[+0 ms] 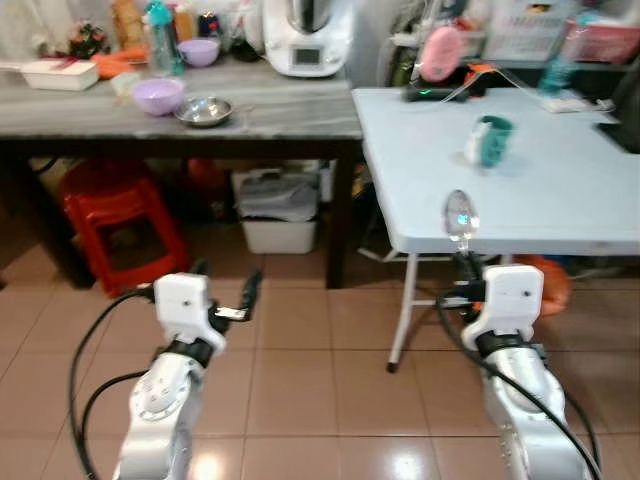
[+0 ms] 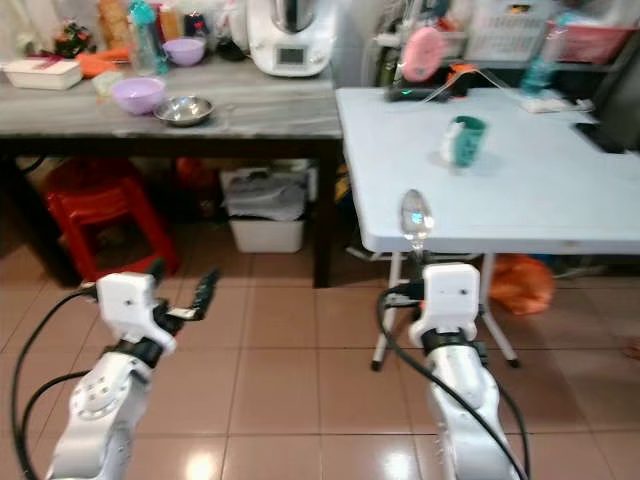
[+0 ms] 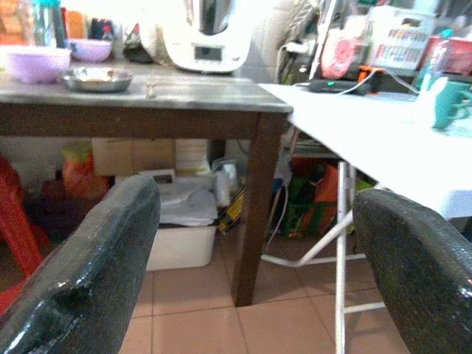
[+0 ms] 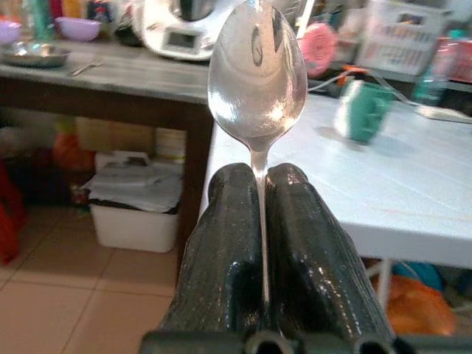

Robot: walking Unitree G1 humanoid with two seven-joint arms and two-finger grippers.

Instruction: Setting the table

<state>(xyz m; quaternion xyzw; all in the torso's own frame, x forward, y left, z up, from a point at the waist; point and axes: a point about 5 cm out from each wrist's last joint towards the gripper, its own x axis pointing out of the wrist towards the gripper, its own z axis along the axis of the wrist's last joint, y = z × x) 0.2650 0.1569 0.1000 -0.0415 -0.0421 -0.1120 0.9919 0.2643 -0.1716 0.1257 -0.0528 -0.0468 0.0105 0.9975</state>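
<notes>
The right gripper (image 1: 462,262) has its fingers clamped on the spoon (image 1: 460,215) handle, bowl up at lower right by the white table (image 1: 560,190) edge, probably for laying down, while the left gripper (image 1: 225,285) hangs spread wide and empty at lower left.

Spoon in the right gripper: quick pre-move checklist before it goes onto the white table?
1. Grip: right gripper shut on the spoon at the handle, bowl pointing up. ok.
2. Target: bare patch of the white table just past the near edge. ok.
3. Obstacles: green mug stands farther back, apart from the spoon. ok.
4. Reach: the gripper is at the table's near edge, spoon bowl over it. Probably ok.
5. Left gripper open, holding nothing, a little above table height, away from the table. ok.
6. How much handle the fingers hold: cannot tell.
</notes>
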